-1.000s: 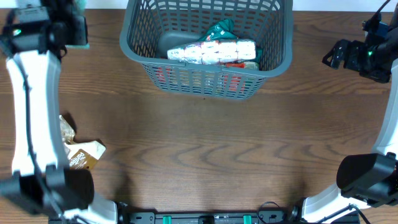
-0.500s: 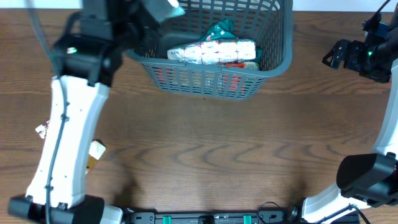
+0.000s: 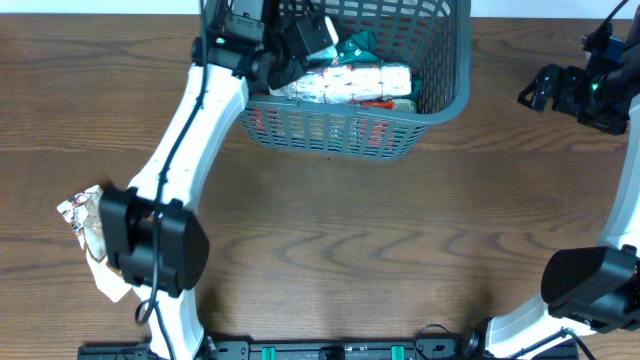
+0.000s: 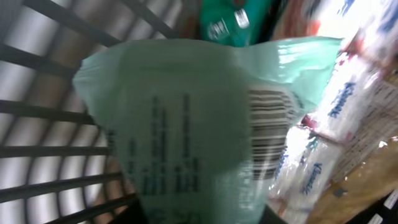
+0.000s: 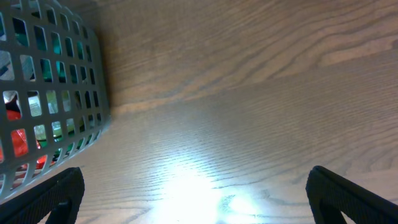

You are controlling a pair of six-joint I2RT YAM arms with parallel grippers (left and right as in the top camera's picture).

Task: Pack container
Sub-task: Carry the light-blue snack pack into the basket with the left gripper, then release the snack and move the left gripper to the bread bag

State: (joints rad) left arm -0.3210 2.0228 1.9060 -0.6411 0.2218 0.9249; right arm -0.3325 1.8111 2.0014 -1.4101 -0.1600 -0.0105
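The container [image 3: 452, 98], a dark grey lattice basket, stands at the table's far middle. It also shows in the left wrist view [image 4: 56, 112] and the right wrist view [image 5: 59, 93]. It holds a white tissue pack [image 3: 350, 82], a dark green packet [image 3: 355, 47] and a red item [image 3: 375, 104]. My left gripper [image 3: 300, 38] is over the basket's left inside, shut on a pale green packet [image 4: 199, 124] with a barcode. The tissue pack [image 4: 329, 124] lies just right of it. My right gripper [image 3: 535, 93] is open and empty over bare table, right of the basket.
A crumpled white and brown packet [image 3: 82, 212] lies at the table's left edge. Another pale packet [image 3: 112, 285] shows partly under the left arm's base. Bare wood lies between the basket and the front edge.
My left arm has swung from the table's far left to over the basket, carrying the pale green packet. The right arm has not moved.
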